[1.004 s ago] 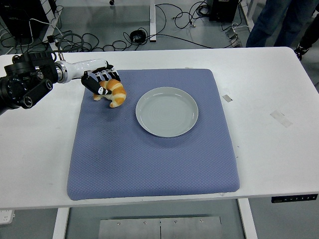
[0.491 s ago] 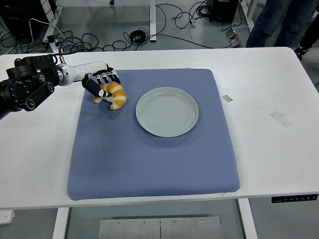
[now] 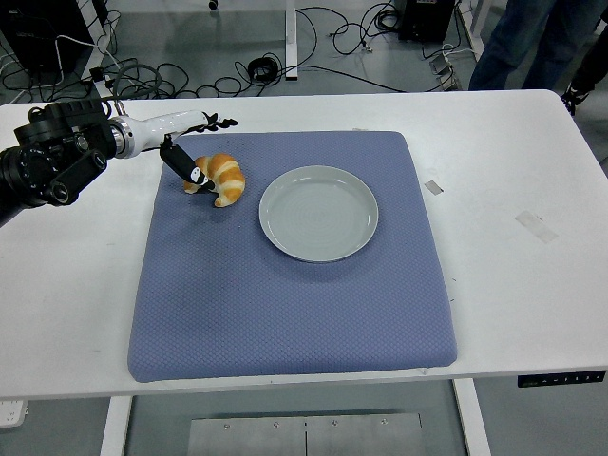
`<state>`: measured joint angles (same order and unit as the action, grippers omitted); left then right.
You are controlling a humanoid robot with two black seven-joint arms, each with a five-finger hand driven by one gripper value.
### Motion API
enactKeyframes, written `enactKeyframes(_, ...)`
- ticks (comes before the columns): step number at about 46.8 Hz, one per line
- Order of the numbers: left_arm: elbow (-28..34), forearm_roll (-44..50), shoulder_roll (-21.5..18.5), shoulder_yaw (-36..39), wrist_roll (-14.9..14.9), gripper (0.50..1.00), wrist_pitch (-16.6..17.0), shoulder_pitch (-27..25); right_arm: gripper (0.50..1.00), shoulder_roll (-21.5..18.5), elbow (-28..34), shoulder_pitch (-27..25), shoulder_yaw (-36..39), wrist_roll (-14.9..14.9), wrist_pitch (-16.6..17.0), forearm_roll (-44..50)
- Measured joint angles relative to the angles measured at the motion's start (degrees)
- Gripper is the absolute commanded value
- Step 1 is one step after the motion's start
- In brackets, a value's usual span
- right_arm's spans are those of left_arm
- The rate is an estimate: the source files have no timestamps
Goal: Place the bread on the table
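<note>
A golden croissant (image 3: 221,178) lies on the blue mat (image 3: 285,285), just left of the pale green plate (image 3: 318,213). My left hand (image 3: 195,144) reaches in from the left edge and hovers at the croissant's upper left. Its fingers are spread out flat above the bread, while the thumb (image 3: 186,167) still points down against the croissant's left end. Nothing is held in the hand. The plate has nothing on it. My right arm does not show.
The white table (image 3: 513,190) extends around the mat, with small tape marks (image 3: 535,224) on its right side. A person's legs (image 3: 532,43) stand at the top right. Cables (image 3: 190,76) lie on the floor behind the table.
The left hand's fingers have lifted off the croissant and spread open. The croissant now rests on the mat, slightly further right than before.
</note>
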<state>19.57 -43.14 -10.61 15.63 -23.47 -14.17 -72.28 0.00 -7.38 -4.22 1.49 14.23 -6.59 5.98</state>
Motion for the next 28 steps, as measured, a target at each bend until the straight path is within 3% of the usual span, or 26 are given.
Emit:
enactKeyframes(11, 0.03, 6.51, -0.03, -0.24, 0.01, 0.977, -2.07, -2.4, 1.0, 0.0, 0.0, 0.0, 0.0, 0.0, 0.0, 0.0)
enactKeyframes(22, -0.03, 21.43, -0.12, -5.97, 0.18, 0.977, 0.95, -1.81, 1.0, 0.0, 0.0, 0.0, 0.0, 0.0, 0.0, -0.01)
enactKeyframes(28, -0.02, 24.1, -0.12, -6.72, 0.18, 0.977, 1.28, -1.74, 1.0, 0.0, 0.0, 0.0, -0.01, 0.0, 0.0, 0.0)
